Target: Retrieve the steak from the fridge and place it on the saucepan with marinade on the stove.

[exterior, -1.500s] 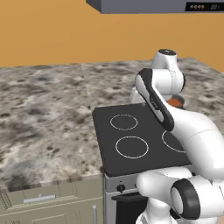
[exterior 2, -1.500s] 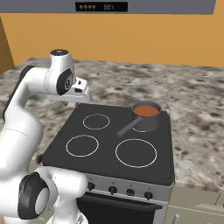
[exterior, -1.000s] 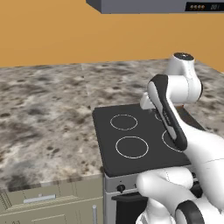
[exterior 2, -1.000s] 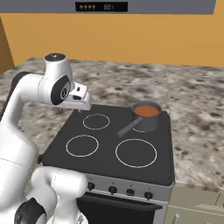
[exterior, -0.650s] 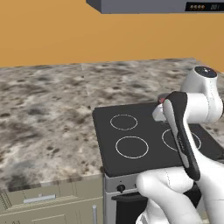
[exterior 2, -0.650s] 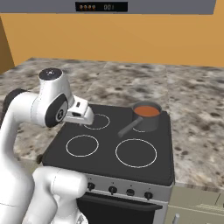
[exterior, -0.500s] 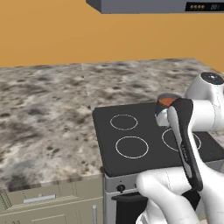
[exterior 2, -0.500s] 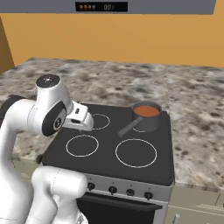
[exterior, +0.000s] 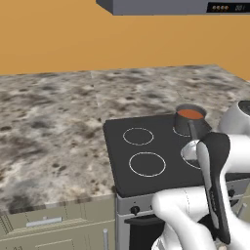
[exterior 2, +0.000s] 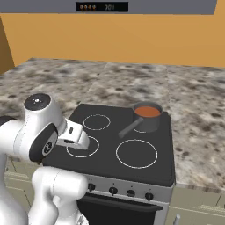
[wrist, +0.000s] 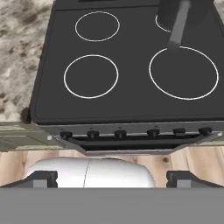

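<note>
Here, one saucepan stands on one stove; the stove carries four white ring burners and a row of black knobs along its grey front, six of them countable in the hand view; one pincer shows at the bottom of the hand view, its two dark finger tips far apart at either corner, with nothing between them.

The saucepan sits on the far burner ahead of the pincer and off to one side, well apart from it; its one long straight handle reaches back toward the pincer over the black glass, ending just at the edge of the nearer large ring. The marinade inside is reddish-brown and lies level in the pan; whether any meat lies in it I cannot tell.

The cooktop is flat and black, set into a speckled grey-brown stone counter that spreads out on both sides of it and beyond; behind the counter rises a plain orange wall; a grey hood with a small lit display hangs above the stove; pale cabinet fronts run below the counter; a wooden floor shows beneath the pincer, in front of the stove.

The three burners nearer the pincer are bare; the arm's own white links stand between the base cameras and the stove's near corner, covering part of one ring in each base view.
</note>
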Controlling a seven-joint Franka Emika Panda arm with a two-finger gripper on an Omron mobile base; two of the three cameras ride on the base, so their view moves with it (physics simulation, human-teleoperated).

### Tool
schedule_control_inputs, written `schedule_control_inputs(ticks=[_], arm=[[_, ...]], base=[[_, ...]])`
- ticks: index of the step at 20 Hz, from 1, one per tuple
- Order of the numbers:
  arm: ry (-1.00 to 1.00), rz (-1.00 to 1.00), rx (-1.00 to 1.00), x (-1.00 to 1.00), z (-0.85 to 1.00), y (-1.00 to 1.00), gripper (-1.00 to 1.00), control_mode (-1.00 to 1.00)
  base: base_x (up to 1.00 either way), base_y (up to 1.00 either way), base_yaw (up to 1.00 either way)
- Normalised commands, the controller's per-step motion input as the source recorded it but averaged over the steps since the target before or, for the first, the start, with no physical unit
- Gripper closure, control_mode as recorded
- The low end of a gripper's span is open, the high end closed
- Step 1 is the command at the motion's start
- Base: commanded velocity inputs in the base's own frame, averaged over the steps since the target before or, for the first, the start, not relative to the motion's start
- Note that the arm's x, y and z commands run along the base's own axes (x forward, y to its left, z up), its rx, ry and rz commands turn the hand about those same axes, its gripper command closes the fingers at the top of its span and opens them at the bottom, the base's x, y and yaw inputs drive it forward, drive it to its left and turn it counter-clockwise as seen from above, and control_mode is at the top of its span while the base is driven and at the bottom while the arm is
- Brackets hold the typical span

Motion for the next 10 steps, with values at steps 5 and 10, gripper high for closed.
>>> schedule_control_inputs(ticks=[5,10], arm=[[0.0,0.0,-0.03,-0.34,-0.01,0.2,-1.0,-1.0],[0.0,0.0,-0.03,-0.04,-0.05,0.2,-1.0,1.0]], base=[[0.0,0.0,0.0],[0.0,0.0,0.0]])
